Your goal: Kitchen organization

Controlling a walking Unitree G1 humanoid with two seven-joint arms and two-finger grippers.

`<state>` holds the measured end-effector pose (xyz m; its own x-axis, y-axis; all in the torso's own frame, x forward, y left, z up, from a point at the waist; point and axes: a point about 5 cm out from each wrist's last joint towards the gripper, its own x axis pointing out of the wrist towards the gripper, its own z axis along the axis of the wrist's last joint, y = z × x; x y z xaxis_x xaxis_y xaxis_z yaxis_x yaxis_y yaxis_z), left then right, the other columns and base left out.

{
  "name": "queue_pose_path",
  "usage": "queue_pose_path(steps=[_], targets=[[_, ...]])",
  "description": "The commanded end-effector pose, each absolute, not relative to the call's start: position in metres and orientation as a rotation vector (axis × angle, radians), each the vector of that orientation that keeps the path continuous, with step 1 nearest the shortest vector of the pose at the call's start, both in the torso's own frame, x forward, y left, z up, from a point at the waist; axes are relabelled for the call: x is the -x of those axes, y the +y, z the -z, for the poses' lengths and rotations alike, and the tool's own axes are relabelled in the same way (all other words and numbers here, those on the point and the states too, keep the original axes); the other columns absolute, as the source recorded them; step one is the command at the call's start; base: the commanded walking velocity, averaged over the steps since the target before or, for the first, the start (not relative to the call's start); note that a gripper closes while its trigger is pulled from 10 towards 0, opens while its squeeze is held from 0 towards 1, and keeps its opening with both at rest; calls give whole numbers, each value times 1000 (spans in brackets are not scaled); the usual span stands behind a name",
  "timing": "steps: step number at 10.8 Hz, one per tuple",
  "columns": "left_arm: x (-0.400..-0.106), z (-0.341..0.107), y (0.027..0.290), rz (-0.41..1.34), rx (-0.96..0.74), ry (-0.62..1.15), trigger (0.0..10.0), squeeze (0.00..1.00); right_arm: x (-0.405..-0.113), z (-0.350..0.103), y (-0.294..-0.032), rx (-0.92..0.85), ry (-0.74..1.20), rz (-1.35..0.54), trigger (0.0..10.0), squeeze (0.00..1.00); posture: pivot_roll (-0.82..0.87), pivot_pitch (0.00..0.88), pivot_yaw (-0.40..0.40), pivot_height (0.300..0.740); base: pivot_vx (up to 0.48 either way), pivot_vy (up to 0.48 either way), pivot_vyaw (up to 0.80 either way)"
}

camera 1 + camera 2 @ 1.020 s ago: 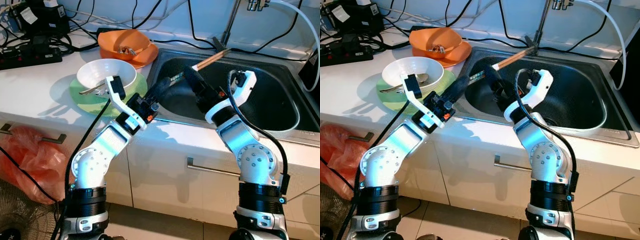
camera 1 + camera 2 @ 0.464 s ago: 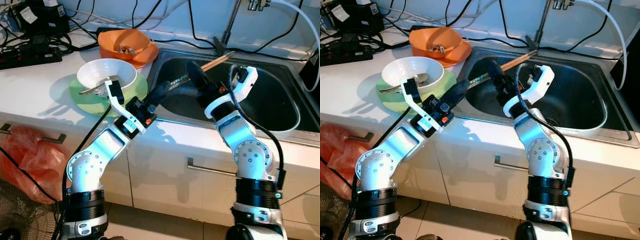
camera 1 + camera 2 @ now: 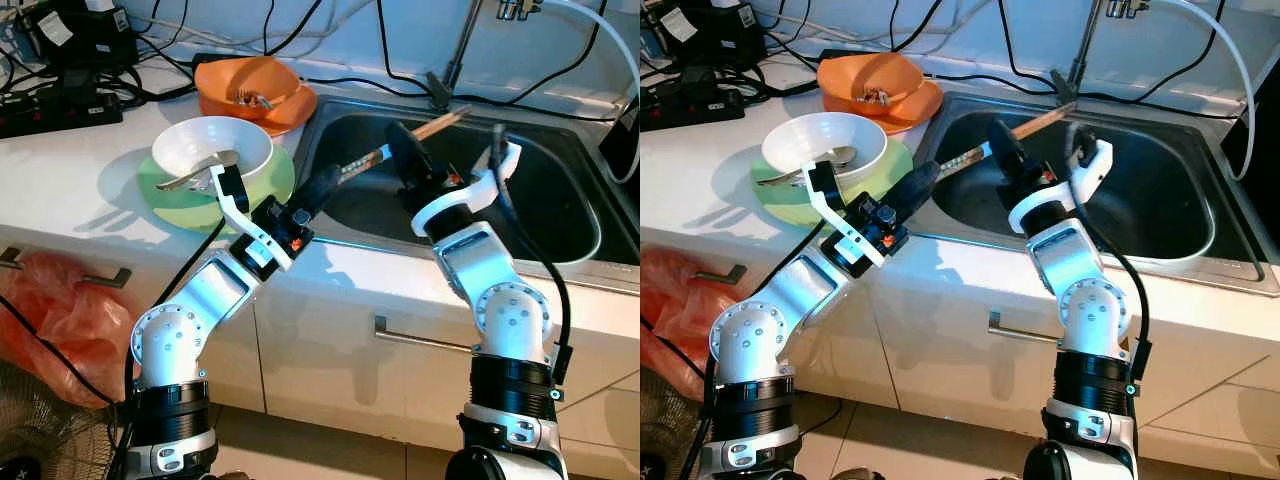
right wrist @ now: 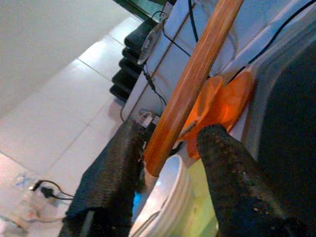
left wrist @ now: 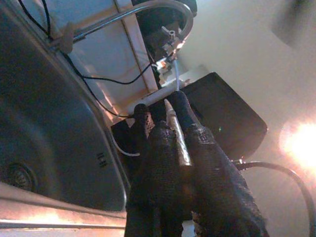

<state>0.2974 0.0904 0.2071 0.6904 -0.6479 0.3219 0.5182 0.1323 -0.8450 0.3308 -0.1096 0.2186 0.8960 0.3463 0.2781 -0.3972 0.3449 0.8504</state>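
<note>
The long white desk (image 3: 70, 165) runs across the scene, with a deep stainless-steel sink basin (image 3: 540, 200) set into its right part and white cabinet doors with metal bar handles (image 3: 425, 340) below. A tangle of black cables and a black power strip (image 3: 60, 110) lies along the back of the desk.

On the desk left of the sink sits a flat green plate (image 3: 175, 195) carrying a white round bowl (image 3: 205, 150); a metal spoon (image 3: 190, 175) lies in that bowl, its handle sticking out over the rim. Behind it stands an orange bowl on an orange plate (image 3: 255, 90), holding a few small metal pieces that are too small to tell apart.

A pair of wooden chopsticks with patterned ends is held slanted over the sink's near-left corner, between both arms. The left claw (image 3: 335, 178) reaches in from the desk side and is closed on the patterned ends — in the left wrist view its fingers (image 5: 197, 163) press together around the thin chopsticks. The right claw (image 3: 405, 150) is around their plain wooden part (image 4: 197, 79), its fingers (image 4: 232, 173) set apart on either side; one finger touches the wood, the other stands clear of it.
</note>
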Motion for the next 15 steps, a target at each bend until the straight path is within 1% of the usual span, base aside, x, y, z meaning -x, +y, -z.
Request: queue_pose_path(steps=[1, 3, 5, 6, 7, 8, 9, 11, 12, 14, 15], targets=[[-293, -216, 85, 924, 1193, 112, 0, 0, -332, -212, -100, -1199, -9, -461, 0, 0, 60, 62, -47, 740, 0, 0, 0], [-294, -215, 84, 925, 1220, 136, 0, 0, -331, -219, -100, -1244, -52, -545, 0, 0, 60, 62, -52, 740, 0, 0, 0], [-295, -213, 85, 917, 1220, 147, 0, 0, -331, -225, -100, -1258, -78, -572, 0, 0, 59, 61, -52, 740, 0, 0, 0], [-296, -211, 84, 901, 1184, 157, 10000, 314, -331, -225, -101, -1259, -82, -576, 0, 0, 60, 60, -51, 740, 0, 0, 0], [-298, -208, 85, 868, 1162, 173, 10000, 314, -331, -224, -101, -1257, -82, -571, 0, 0, 61, 59, -51, 740, 0, 0, 0], [-302, -205, 86, 832, 1157, 183, 10000, 1000, -332, -224, -102, -1254, -82, -562, 0, 0, 61, 59, -50, 740, 0, 0, 0], [-302, -205, 87, 823, 1151, 184, 10000, 1000, -332, -223, -103, -1248, -81, -548, 0, 0, 64, 59, -49, 740, 0, 0, 0], [-308, -202, 92, 733, 1062, 179, 10000, 1000, -338, -224, -110, -1194, -99, -442, 0, 0, 69, 58, -48, 740, 0, 0, 0], [-308, -201, 92, 728, 1052, 177, 10000, 1000, -339, -224, -112, -1179, -102, -419, 0, 0, 69, 58, -48, 740, 0, 0, 0], [-310, -202, 92, 701, 989, 175, 10000, 1000, -347, -215, -123, -1065, -97, -277, 0, 0, 72, 56, -47, 740, 0, 0, 0], [-309, -200, 91, 677, 851, 167, 10000, 1000, -351, -208, -131, -911, -93, -177, 0, 0, 76, 55, -47, 740, 0, 0, 0]])
